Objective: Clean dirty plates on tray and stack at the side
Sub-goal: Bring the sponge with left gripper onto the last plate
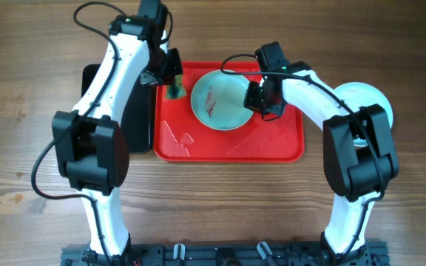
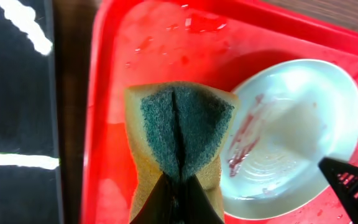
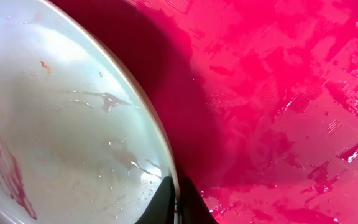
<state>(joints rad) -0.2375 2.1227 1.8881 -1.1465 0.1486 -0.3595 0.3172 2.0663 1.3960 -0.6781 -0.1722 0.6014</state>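
A pale blue plate (image 1: 220, 102) with reddish smears sits tilted on the red tray (image 1: 228, 148). My right gripper (image 1: 259, 96) is shut on the plate's right rim; in the right wrist view the fingers (image 3: 176, 199) pinch the rim (image 3: 148, 112) above the wet tray (image 3: 278, 93). My left gripper (image 1: 170, 77) is shut on a sponge (image 1: 174, 91), yellow with a green scouring face (image 2: 182, 127), held over the tray's back left part (image 2: 110, 93), left of the plate (image 2: 291, 124). White plates (image 1: 372, 100) lie at the right side, partly hidden by my right arm.
A black tray (image 1: 135, 111) lies left of the red tray, under my left arm; it also shows in the left wrist view (image 2: 17, 93). Water drops lie on the red tray's front part (image 1: 191, 137). The wooden table (image 1: 21, 89) surrounds both trays.
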